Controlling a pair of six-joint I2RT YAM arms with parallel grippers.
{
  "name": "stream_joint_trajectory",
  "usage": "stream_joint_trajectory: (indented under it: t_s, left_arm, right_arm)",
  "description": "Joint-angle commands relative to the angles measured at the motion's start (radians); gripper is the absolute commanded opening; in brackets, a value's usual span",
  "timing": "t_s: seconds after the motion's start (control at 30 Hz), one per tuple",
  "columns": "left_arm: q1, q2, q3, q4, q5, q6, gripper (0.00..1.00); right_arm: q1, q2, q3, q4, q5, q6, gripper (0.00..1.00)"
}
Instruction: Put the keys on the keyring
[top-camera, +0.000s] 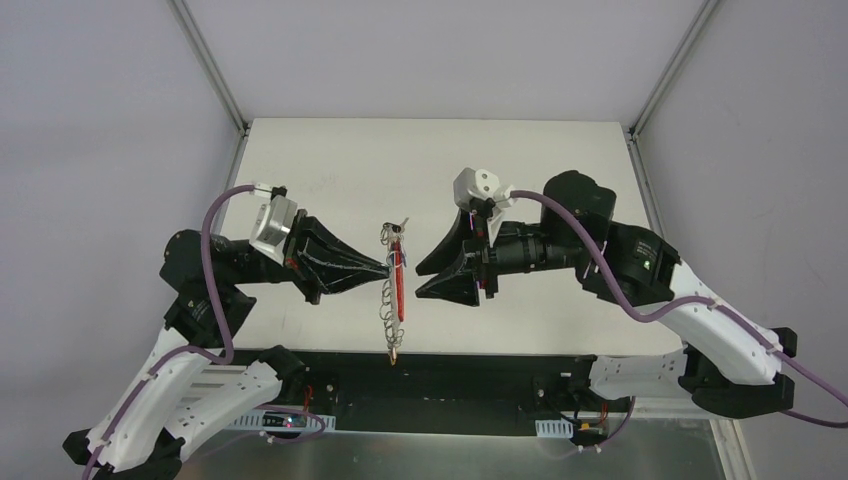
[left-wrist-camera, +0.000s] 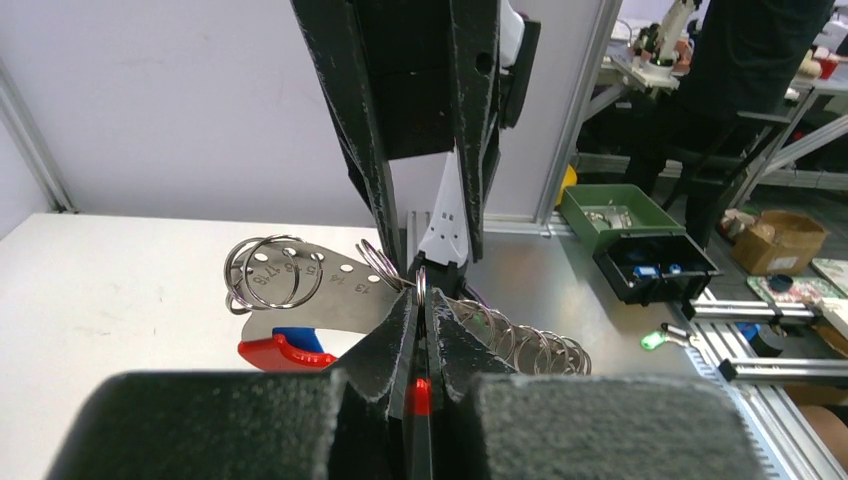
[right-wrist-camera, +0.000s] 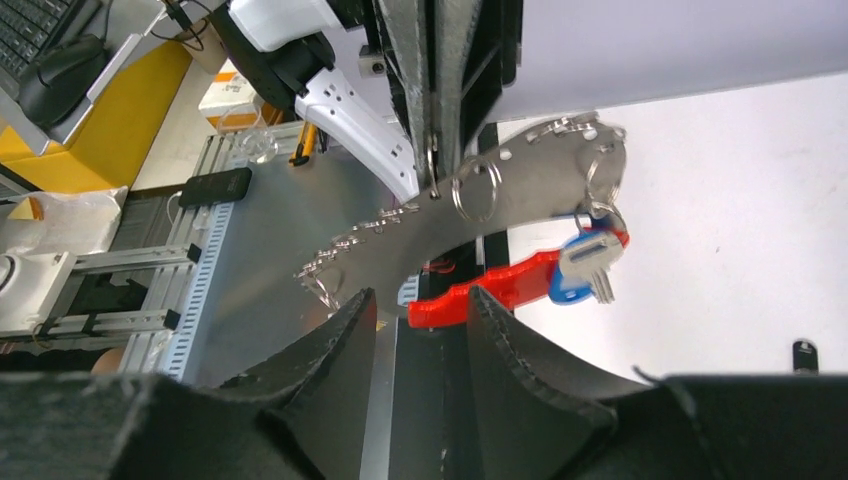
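white table (top-camera: 300, 180): both arms reach in over its near half, tips facing each other.

right gripper (top-camera: 420, 282) (right-wrist-camera: 420, 296): jaws part open and holding nothing. it sits just beside the keyring, and we see no contact.

left gripper (top-camera: 386, 265) (left-wrist-camera: 420, 292): jaws pressed together, pinching the keyring at mid-length on a wire ring and the edge of its curved metal plate.

keyring (top-camera: 392, 300) (left-wrist-camera: 300, 280) (right-wrist-camera: 520, 190): held between the two grippers. its line of silver rings runs toward the near table edge. the red strap (top-camera: 398, 285) (right-wrist-camera: 470, 298) lies alongside it.

blue-headed key (right-wrist-camera: 568, 292) (left-wrist-camera: 300, 338): hangs at the far end of the keyring beside the strap, with a silver key across it. we cannot tell whether it is threaded on.

black-headed key (right-wrist-camera: 805, 352): lies on the table, well apart from the keyring.
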Motion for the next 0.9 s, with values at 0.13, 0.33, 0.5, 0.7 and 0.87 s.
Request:
stream_joint_trajectory:
  t_s: [0.13,0.33,0.5,0.7,0.87]
  left_arm:
    - [-0.008,-0.033,-0.084,0.298,-0.121,-0.14,0.0]
    - [-0.009,-0.045,-0.122,0.382,-0.149,-0.204,0.0]
    - [-0.009,-0.052,-0.14,0.422,-0.159,-0.231,0.0]
    - [-0.009,-0.059,-0.148,0.44,-0.157,-0.24,0.0]
    - [-0.009,-0.067,-0.149,0.446,-0.149,-0.244,0.0]
  right_arm:
    - [0.026,0.015,0.0,0.182,-0.024,-0.104,0.41]
    - [0.05,0.017,0.007,0.238,-0.021,-0.17,0.41]
    - [0.07,0.046,0.051,0.216,-0.004,-0.211,0.4]
    - [0.097,0.067,0.065,0.24,0.042,-0.249,0.38]
    - [0.117,0.075,0.068,0.263,0.078,-0.269,0.37]
